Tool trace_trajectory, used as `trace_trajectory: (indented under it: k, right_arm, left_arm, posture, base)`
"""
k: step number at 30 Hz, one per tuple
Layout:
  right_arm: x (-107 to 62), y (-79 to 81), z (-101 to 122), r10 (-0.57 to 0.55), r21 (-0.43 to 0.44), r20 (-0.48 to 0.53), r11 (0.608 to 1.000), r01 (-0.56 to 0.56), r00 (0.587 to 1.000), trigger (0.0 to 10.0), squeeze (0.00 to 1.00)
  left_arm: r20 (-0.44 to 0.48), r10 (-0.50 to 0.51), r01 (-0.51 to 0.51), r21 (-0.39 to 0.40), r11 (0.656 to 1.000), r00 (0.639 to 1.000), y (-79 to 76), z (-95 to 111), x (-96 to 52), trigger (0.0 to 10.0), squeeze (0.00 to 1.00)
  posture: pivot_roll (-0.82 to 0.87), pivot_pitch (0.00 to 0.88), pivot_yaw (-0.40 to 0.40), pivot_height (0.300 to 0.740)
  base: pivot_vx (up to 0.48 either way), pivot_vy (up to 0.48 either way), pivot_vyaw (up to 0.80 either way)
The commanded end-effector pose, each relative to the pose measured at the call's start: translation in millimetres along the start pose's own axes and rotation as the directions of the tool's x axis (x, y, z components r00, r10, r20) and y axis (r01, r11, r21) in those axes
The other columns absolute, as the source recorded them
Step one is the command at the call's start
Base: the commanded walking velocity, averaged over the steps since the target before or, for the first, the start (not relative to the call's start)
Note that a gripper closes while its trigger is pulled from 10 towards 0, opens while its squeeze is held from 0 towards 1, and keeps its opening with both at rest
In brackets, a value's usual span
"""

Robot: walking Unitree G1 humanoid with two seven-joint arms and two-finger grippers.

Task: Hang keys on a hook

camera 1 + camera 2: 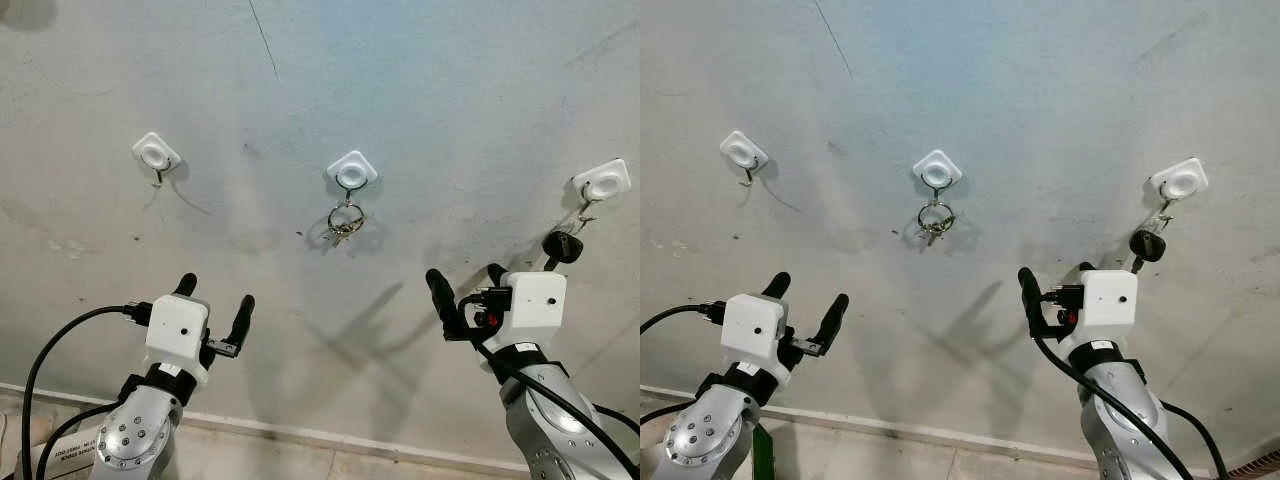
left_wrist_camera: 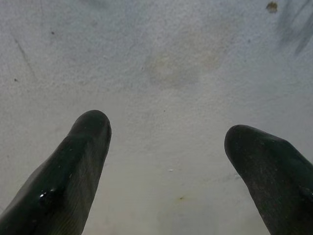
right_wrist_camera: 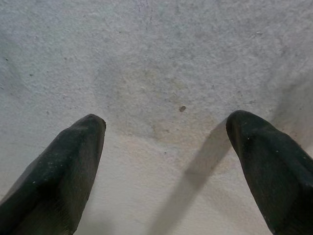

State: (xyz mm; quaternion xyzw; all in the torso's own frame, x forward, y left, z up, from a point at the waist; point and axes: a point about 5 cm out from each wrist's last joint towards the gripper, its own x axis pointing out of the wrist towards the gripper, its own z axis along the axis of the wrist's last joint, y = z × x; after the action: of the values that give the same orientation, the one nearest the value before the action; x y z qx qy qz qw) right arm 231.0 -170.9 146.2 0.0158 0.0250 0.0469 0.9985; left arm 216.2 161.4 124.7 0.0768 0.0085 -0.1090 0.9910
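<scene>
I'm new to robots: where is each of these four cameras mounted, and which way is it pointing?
Left eye view: on the head, facing the wall with three hooks; both arms show, left hand and right hand open.
Right eye view: its stereo twin, same scene; middle hook holds keys, right hook a black key.
Left wrist view: on the left wrist, along its black fingers at bare wall.
Right wrist view: likewise, fingers.
Both wrist views share plain wall.

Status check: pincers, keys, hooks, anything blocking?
Left pincer and right pincer open, empty, raised below the hooks. Key bunch hangs on middle hook; black key on right hook; left hook bare. Nothing in the way.
</scene>
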Motion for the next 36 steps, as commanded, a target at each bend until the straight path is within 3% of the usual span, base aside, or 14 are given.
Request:
trace_trajectory:
  k: [1, 12, 36]
  right_arm:
    - [1.6, 1.0, -0.4, 0.001, 0.007, 0.000, 1.000, -0.001, 1.000, 10.0, 0.00]
    - [2.0, 1.4, -1.4, 0.000, 0.006, -0.002, 1.000, 0.000, 1.000, 10.0, 0.00]
    - [3.3, 2.8, -2.5, 0.004, 0.010, -0.006, 1.000, -0.004, 1.000, 10.0, 0.00]
  left_arm:
    - [-0.016, -0.013, 0.013, 0.001, 1.000, 1.000, -0.4, -2.7, 0.6, 10.0, 0.00]
    - [-0.018, -0.017, 0.017, -0.002, 1.000, 1.000, -0.3, -2.5, 1.2, 10.0, 0.00]
    - [-0.021, -0.029, 0.029, -0.010, 1.000, 0.999, -0.6, -2.4, 2.4, 10.0, 0.00]
  posture:
    - [0.03, 0.000, 0.037, 0.740]
    - [0.03, 0.000, 0.040, 0.740]
    - [0.04, 0.000, 0.039, 0.740]
  base:
    - [0.000, 0.000, 0.00]
    - [-0.117, 0.000, 0.00]
    - [-0.354, 0.000, 0.00]
